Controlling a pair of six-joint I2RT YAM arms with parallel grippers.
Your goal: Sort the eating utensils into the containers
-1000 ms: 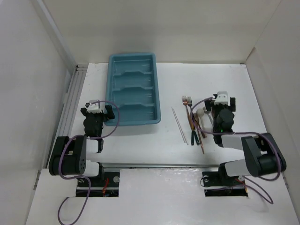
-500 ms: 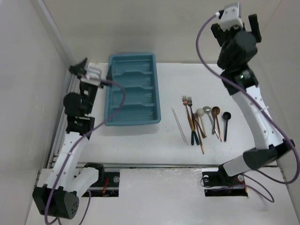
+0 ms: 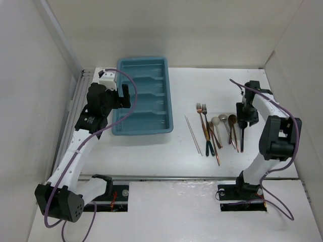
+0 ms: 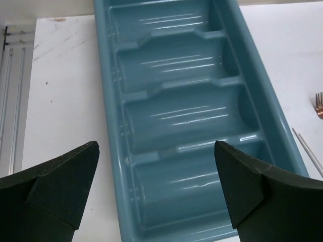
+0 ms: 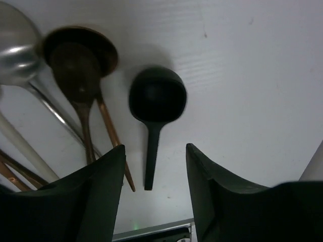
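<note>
1. Black spoon (image 5: pixel 156 101) is lying flat on table (image 3: pixel 222 85), just right of copper spoon (image 5: pixel 81 55). Long axis is running near–far, bowl pointing to far side, handle toward arm bases.
2. R gripper (image 5: pixel 154 151) is hovering over it, jaws apart, straddling handle w/o clamping.
3. L gripper (image 4: pixel 156 146) is hanging wide open over tray (image 3: pixel 144 96).

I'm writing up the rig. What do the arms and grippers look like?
Both the left arm and right arm have black joint housings and white links, each trailed by a purple cable. The left gripper and right gripper each have two dark, wedge-shaped fingers.
</note>
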